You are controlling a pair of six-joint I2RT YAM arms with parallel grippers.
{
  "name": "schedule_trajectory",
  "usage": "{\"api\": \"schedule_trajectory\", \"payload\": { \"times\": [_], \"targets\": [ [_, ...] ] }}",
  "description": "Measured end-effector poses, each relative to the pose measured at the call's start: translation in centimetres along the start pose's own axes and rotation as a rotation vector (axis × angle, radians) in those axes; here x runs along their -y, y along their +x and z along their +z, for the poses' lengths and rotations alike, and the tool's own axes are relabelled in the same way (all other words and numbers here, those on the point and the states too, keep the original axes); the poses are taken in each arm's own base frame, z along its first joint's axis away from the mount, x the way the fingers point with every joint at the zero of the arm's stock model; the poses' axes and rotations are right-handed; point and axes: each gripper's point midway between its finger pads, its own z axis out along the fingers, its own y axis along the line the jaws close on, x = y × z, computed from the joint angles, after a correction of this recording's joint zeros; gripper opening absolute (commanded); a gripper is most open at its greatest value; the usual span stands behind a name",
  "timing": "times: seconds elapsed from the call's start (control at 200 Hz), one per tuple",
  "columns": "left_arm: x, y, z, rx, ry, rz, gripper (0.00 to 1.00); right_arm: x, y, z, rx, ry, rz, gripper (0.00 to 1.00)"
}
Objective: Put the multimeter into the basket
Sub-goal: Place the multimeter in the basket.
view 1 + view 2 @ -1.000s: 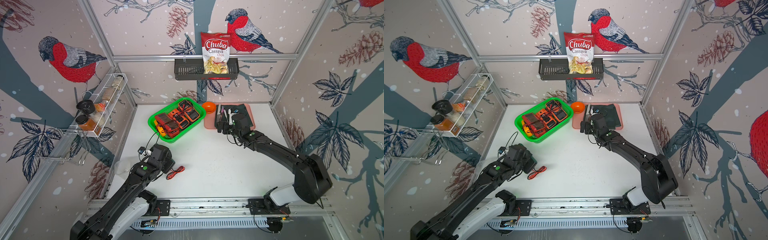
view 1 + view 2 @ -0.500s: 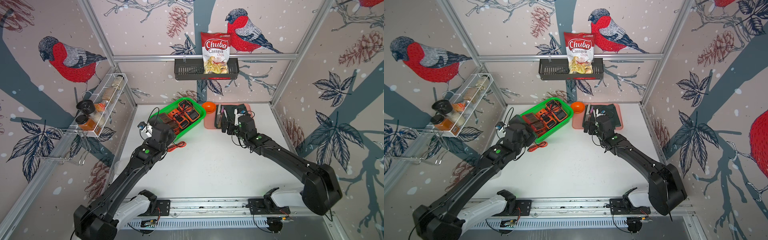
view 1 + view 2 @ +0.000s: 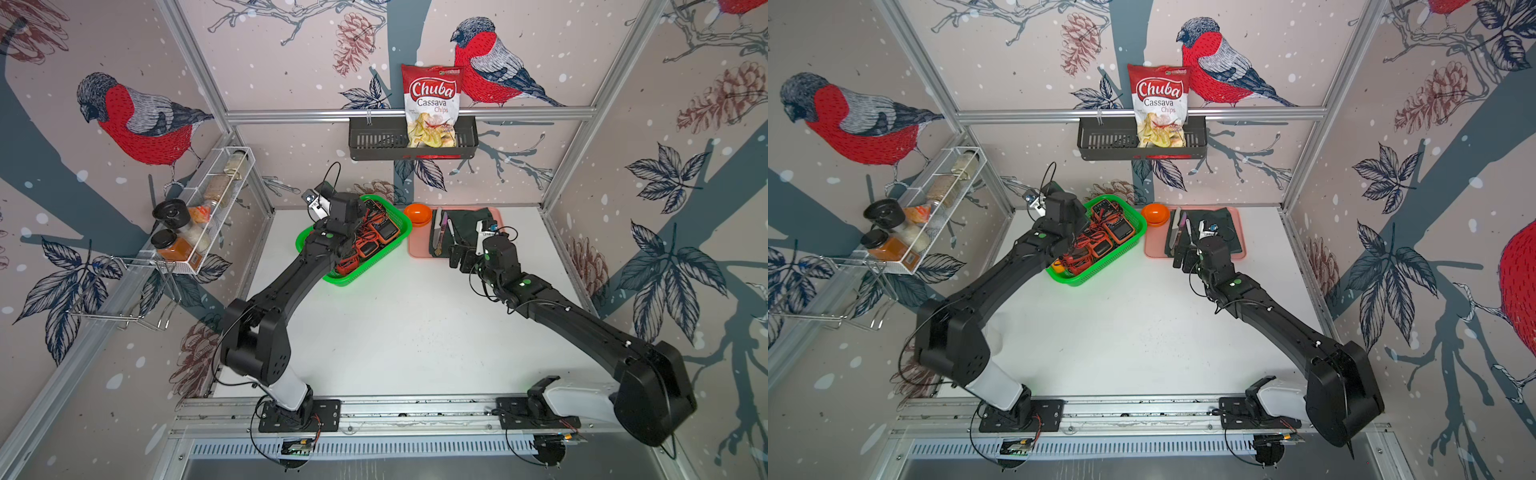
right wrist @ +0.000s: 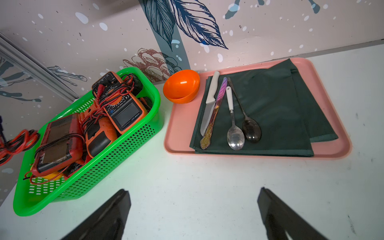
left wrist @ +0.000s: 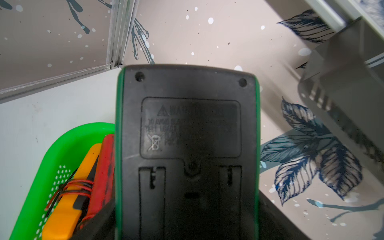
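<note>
Multimeter (image 5: 187,135), black back toward us, is clamped in our left gripper (image 5: 187,218) above the green basket (image 3: 357,280) at the table's (image 3: 395,332) eleven o'clock. Our right gripper (image 4: 193,207) hangs spread wide before the pink tray (image 4: 182,128) at one o'clock.

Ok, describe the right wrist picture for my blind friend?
A green basket of multimeters sits beside a pink tray holding a dark cloth, knives and spoons, an orange bowl at its corner. The right gripper hangs open over the table.
</note>
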Motion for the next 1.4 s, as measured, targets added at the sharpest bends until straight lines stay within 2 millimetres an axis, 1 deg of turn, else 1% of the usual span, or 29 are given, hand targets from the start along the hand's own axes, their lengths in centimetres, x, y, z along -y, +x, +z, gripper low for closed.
{"api": "schedule_trajectory", "payload": {
  "times": [0.055,0.115,0.265,0.39,0.495,0.585,0.81,0.845,0.885,0.976,1.021,1.036,1.046,1.071,1.086,1.111,1.216,1.331,1.401],
  "targets": [
    [-0.3,0.6,1.4,-0.003,-0.017,0.024,0.05,0.2,0.2,0.0,-0.004,0.003,0.0,1.0],
    [-0.5,1.5,2.4,-0.01,-0.029,0.043,0.04,0.4,0.5,0.0,-0.008,0.007,0.0,1.0],
    [-0.1,3.6,4.7,-0.041,-0.032,0.075,0.05,0.6,0.7,0.1,-0.011,0.014,0.001,1.0],
    [-0.7,5.7,6.3,-0.076,-0.05,0.096,0.05,0.6,0.8,0.2,-0.015,0.015,0.002,1.0],
    [-1.4,7.2,7.2,-0.099,-0.07,0.108,0.05,0.5,1.3,0.5,-0.032,0.009,0.001,1.0],
    [-1.8,7.9,7.7,-0.107,-0.082,0.114,0.05,0.5,1.6,0.9,-0.045,0.008,-0.001,1.0],
    [-2.2,8.7,8.1,-0.118,-0.094,0.074,0.18,0.4,2.0,1.1,-0.059,0.005,0.016,1.0],
    [-2.2,8.8,8.1,-0.119,-0.096,0.069,0.2,0.4,2.0,1.2,-0.062,0.002,0.016,1.0],
    [-2.3,9.0,8.3,-0.122,-0.098,0.06,0.26,0.3,2.0,1.2,-0.063,-0.002,0.016,1.0],
    [-2.3,9.4,8.7,-0.129,-0.104,0.042,0.44,0.2,2.1,1.2,-0.064,-0.006,0.016,1.0],
    [-2.3,9.7,8.9,-0.134,-0.106,0.032,0.46,0.2,2.2,1.3,-0.068,-0.007,0.016,1.0],
    [-2.3,9.8,8.9,-0.137,-0.107,0.029,0.48,0.2,2.2,1.3,-0.069,-0.008,0.016,1.0],
    [-2.3,9.9,9.0,-0.138,-0.108,0.027,0.53,0.2,2.2,1.3,-0.07,-0.007,0.016,1.0],
    [-2.3,9.9,9.1,-0.14,-0.11,0.022,0.56,0.2,2.3,1.4,-0.072,-0.008,0.016,1.0],
    [-2.3,10.0,9.1,-0.142,-0.111,0.019,0.62,0.2,2.3,1.4,-0.074,-0.009,0.015,1.0],
    [-2.3,10.1,9.1,-0.146,-0.112,0.016,0.64,0.2,2.4,1.4,-0.075,-0.009,0.015,1.0],
    [-2.3,10.2,9.1,-0.156,-0.122,0.006,0.98,0.1,2.4,1.4,-0.079,-0.016,0.015,1.0],
    [-2.5,10.5,8.9,-0.179,-0.129,0.005,0.98,0.0,2.4,1.4,-0.077,-0.016,0.016,1.0],
    [-2.6,10.3,8.4,-0.189,-0.136,0.012,0.98,0.0,2.1,1.2,-0.071,-0.013,0.016,1.0]
  ]
}}
